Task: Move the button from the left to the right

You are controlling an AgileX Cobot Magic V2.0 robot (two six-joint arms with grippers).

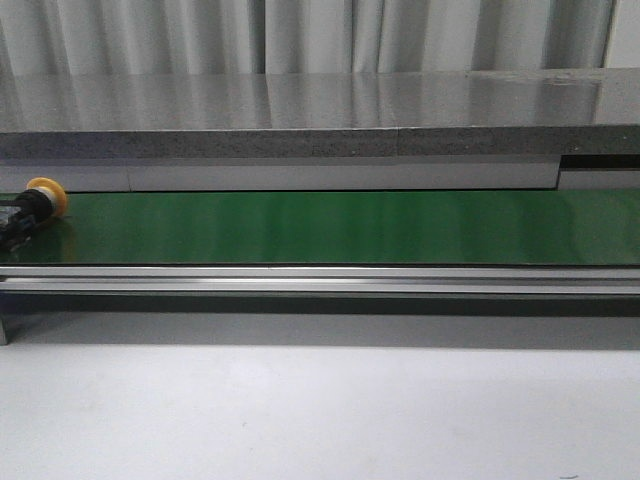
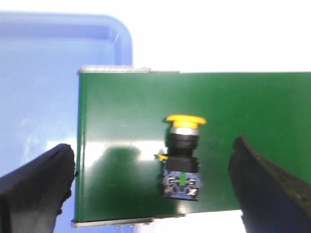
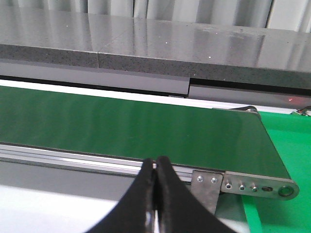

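The button [image 1: 38, 205] lies on its side at the far left end of the green belt [image 1: 330, 227], its yellow cap pointing toward the back. In the left wrist view the button [image 2: 182, 158] rests on the belt [image 2: 126, 121] between my left gripper's fingers [image 2: 43, 184], which stand wide apart and touch nothing. My left gripper [image 2: 155, 182] is open over it. My right gripper [image 3: 155, 167] is shut and empty, just in front of the belt's near rail, close to the belt's right end [image 3: 233, 145]. Neither gripper shows in the front view.
A blue bin [image 2: 53, 73] sits beyond the belt's left end. A green surface [image 3: 286, 145] lies past the right end. A grey stone ledge [image 1: 320, 115] runs behind the belt, an aluminium rail [image 1: 320, 278] along its front, and a white table [image 1: 320, 410] before that.
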